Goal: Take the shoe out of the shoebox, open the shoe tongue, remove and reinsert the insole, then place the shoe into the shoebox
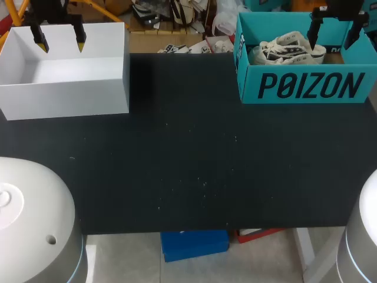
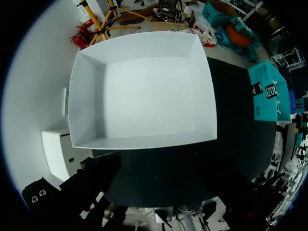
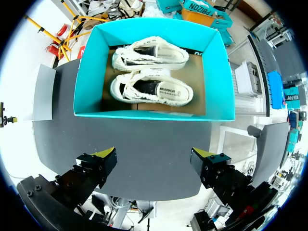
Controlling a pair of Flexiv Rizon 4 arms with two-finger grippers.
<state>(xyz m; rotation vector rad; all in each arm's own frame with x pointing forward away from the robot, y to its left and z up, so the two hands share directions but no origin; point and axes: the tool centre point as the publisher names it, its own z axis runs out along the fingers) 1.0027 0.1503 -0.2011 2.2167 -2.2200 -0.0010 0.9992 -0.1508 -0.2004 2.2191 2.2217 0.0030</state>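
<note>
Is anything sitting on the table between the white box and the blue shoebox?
No. The head view shows only bare black table between the white box and the blue shoebox.

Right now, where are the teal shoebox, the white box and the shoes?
teal shoebox (image 1: 306, 85): head view, front wall.
white box (image 2: 144, 96): left wrist view, bare inner floor.
shoes (image 3: 151, 91): right wrist view, nearer shoe's insole.
</note>
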